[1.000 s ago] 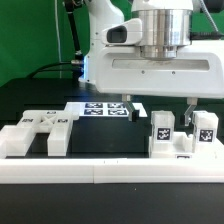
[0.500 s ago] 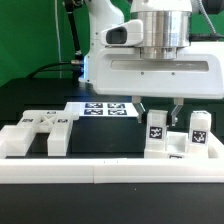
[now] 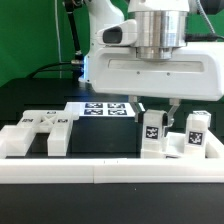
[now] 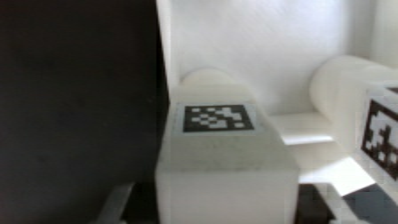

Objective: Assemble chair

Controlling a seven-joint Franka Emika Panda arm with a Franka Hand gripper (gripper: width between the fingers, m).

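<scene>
A long white plastic rail [image 3: 60, 172] is seen nearest, across the front of the black table [image 3: 30, 100]. Behind it, at the exterior view's left, a flat white plastic chair part with two prongs [image 3: 35, 135] is laid down. At the exterior view's right, a white plastic post with a black-and-white tag [image 3: 152, 135] [image 4: 222, 150] is stood slightly tilted, with a second tagged white post [image 3: 198, 135] [image 4: 356, 100] just beside it. The gripper [image 3: 158, 112] is positioned over the first post, one finger on either side. The post is pinched between them. The marker board [image 3: 105, 108] is seen farther back.
</scene>
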